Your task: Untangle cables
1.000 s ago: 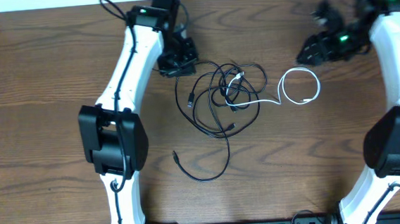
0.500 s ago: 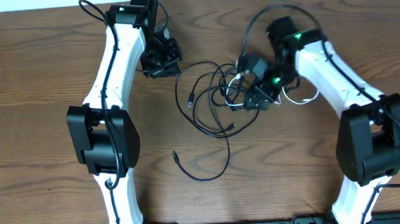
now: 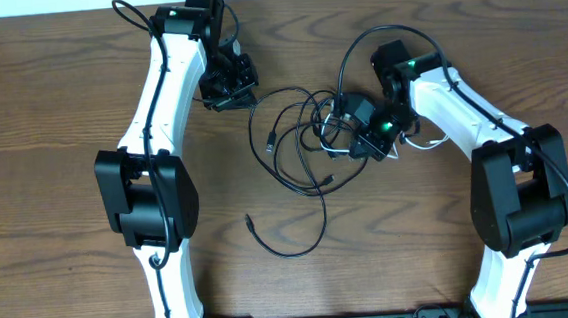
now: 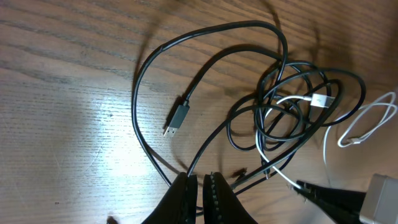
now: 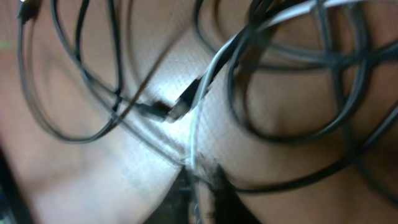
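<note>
cables (image 3: 313, 137) meet the right gripper (image 5: 198, 177) at the right edge of their tangle. its two dark fingers stand close together, and the thin white cord (image 5: 193, 134) runs straight down into them. it seems pinched there, though the right wrist view is too blurred to be sure. thin black cords cross in loops around the fingertips, and a small dark plug (image 5: 180, 107) lies just beside the white cord.

further out, the bunch sits near the middle of the brown wood-grain table (image 3: 46, 196). the white cord's loop trails to the right under the right arm, and one long black strand (image 3: 300, 240) curls away toward the near edge.

the left gripper (image 4: 200, 183) is closed with nothing between its fingers. it is up and to the left of the tangle and apart from it. ahead of it a black usb plug (image 4: 178, 118) lies free inside a wide black loop.
</note>
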You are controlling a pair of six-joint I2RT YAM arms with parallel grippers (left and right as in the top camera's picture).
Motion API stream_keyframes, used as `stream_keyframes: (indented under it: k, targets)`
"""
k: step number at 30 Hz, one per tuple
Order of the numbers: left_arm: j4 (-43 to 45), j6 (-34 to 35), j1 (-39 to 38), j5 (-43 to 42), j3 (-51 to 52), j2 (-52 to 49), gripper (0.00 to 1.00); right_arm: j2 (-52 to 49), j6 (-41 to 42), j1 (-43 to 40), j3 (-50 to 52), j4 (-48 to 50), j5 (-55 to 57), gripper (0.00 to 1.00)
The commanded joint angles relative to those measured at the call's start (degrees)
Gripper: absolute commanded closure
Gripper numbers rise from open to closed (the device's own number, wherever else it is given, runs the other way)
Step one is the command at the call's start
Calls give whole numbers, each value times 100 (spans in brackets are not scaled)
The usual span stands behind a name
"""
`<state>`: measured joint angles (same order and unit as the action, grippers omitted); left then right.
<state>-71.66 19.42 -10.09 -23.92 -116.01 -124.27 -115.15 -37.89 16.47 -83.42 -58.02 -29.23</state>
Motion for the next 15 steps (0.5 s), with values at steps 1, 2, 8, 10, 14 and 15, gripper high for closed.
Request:
stream_keyframes:
  k: [1, 2, 8, 10, 14, 15]
  targets:
    - [15, -96, 4, -50, 44, -13, 89, 59, 267, 24, -560, -750, -160, 99]
    - [35, -96, 4, -48, 44, -13, 89, 94, 269, 24, -789, -1034, -162, 99]
    - [52, -96, 4, -50, 44, -13, 89, 247, 271, 24, -2450, -2208, -787, 99]
    - [52, -96, 4, -50, 44, -15, 89, 315, 341, 24, -2848, -2299, -1045, 99]
    - [48, -98, 4, -50, 44, -15, 89, 457, 1217, -61, -3506, -2234, -1217, 99]
    - [50, -98, 4, -48, 44, -13, 89, 459, 1434, -103, -3587, -2212, -1281, 99]
